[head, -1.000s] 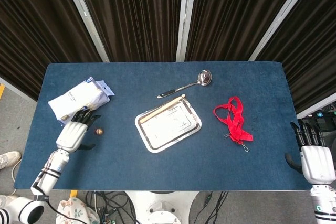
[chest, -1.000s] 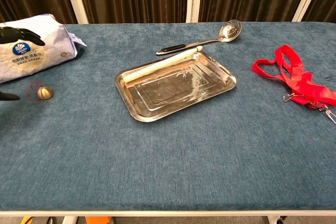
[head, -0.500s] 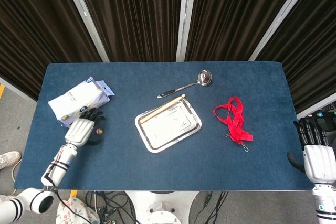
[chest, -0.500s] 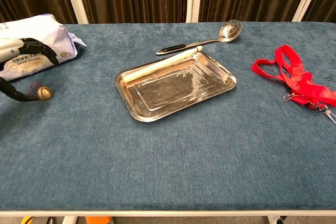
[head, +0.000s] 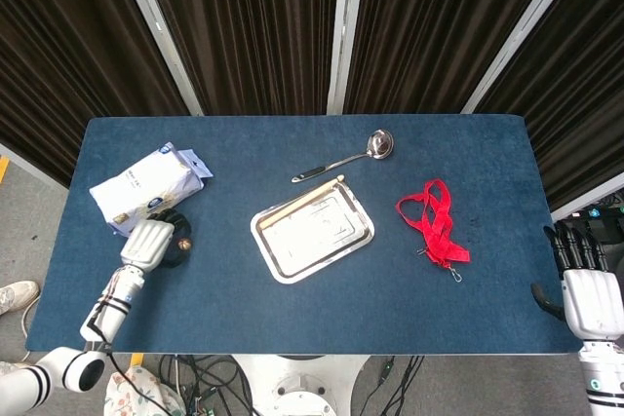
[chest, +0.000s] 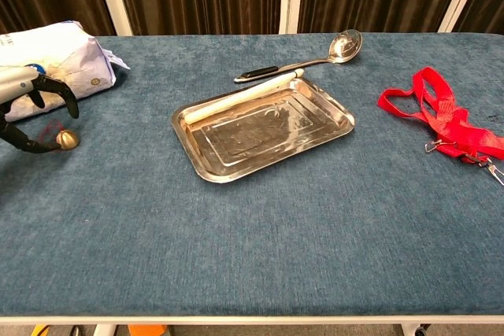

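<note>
Two hands show, well apart. With the steel tray (head: 312,231) as landmark, the left hand (head: 148,243) lies far to its left, near the worktop's (head: 292,328) front-left part. Its dark fingers (chest: 69,101) curl down around the small brass bell (chest: 68,140), with the thumb tip beside the bell; whether they actually pinch it cannot be told. The white bag (head: 144,185) lies just behind that hand, further left of the tray. The right hand (head: 589,297) hangs off the worktop's right edge, far right of the tray, fingers released and straight, holding nothing. A ladle (head: 346,157) lies just behind the tray, and a pale stick (chest: 240,95) rests on its back rim. The red lanyard (head: 435,223) lies right of the tray. Bare blue cloth runs in front of the tray.
</note>
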{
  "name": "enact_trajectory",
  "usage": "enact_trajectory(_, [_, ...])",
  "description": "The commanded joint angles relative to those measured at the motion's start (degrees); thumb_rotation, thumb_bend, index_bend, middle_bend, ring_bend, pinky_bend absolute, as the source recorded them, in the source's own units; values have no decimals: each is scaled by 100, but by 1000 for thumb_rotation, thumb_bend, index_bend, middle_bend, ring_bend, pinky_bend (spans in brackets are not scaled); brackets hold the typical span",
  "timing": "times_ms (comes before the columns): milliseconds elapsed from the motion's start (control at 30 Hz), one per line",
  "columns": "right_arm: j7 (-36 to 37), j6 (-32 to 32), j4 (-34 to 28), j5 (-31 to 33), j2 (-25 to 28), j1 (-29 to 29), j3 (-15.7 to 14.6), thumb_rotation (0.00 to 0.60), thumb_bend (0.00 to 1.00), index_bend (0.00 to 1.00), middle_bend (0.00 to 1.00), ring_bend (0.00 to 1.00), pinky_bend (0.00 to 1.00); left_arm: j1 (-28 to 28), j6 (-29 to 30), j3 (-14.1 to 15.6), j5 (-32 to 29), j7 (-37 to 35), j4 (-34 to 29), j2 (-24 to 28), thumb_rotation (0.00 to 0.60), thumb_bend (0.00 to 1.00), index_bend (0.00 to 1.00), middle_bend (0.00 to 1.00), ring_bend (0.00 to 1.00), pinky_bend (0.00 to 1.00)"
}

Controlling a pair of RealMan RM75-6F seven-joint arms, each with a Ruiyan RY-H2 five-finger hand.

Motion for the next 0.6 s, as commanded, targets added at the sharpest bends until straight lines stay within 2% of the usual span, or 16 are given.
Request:
enact_trajectory(33, [2, -9, 9, 4, -6, 3, -1, 600, 187, 0, 0, 0, 0, -11, 0, 7, -11, 15, 21, -18, 600, 240, 441, 339, 220, 352])
enact_trajectory(267, [17, -19, 26, 8, 0, 0, -8, 600, 187, 0, 0, 0, 0, -53, -60, 3, -107, 21, 121, -100, 600, 256, 481, 363, 240, 372])
enact_trajectory(600, [53, -47, 74, 27, -25, 12, -1, 600, 187, 0, 0, 0, 0, -101, -139, -4, -236, 79, 162, -125, 600, 321, 488, 370, 246, 379])
